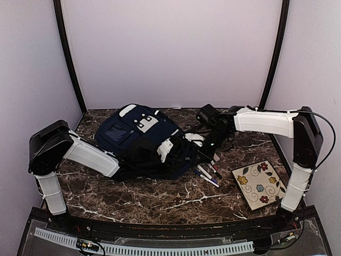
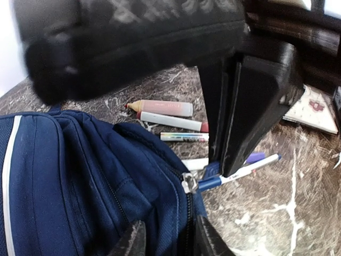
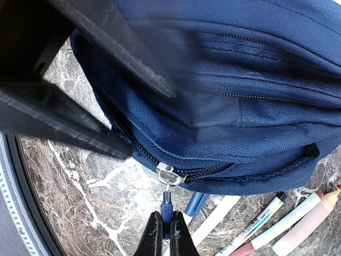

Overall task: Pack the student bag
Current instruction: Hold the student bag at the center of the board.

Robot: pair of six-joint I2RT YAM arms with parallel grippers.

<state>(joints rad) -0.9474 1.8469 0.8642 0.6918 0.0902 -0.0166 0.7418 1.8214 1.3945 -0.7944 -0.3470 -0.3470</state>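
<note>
1. Top view: the student bag [image 1: 139, 140] lay flat on the marble table [image 1: 160, 200], left of centre and toward the far side, with its white patch [image 1: 147, 124] facing up. Both arms met at its right-hand edge.
2. Only the top view showed the whole layout. A flat flower-patterned card [image 1: 260, 184] sat near right, well apart from the bag. A cluster of pens [image 1: 209, 172] lay between the two, just beside the bag. Neither claw's state was resolvable from up there.
3. Right wrist view: the right gripper [image 3: 168, 236] was clamped narrow on the blue zip pull [image 3: 167, 205], which hung from the metal slider [image 3: 169, 174] at the bag's edge. The other views did not show this pinch.
4. Left wrist view: the left gripper [image 2: 170, 242] had its fingers moderately apart, astride a ridge of bag fabric at the zip line. The same slider sat just ahead of them. Whether they actually pinched the fabric could not be told.
5. The right wrist view showed the left claw from outside as two black fingers on the left, one over the bag and the other with its tip at the zip, with fabric between them. That did not settle the grip either.
6. The left wrist view split the pens out:
   - a pink highlighter [image 2: 160, 108], farthest
   - a white marker [image 2: 170, 121], just beside it
   - a thin striped pen [image 2: 184, 137], nearer
   - a blue-capped pen [image 2: 240, 173], touching the bag's edge below the slider
7. The left wrist view also caught the bag's thin white stripe [image 2: 10, 160] at far left. The right wrist view showed only plain navy fabric and zip lines.
</note>
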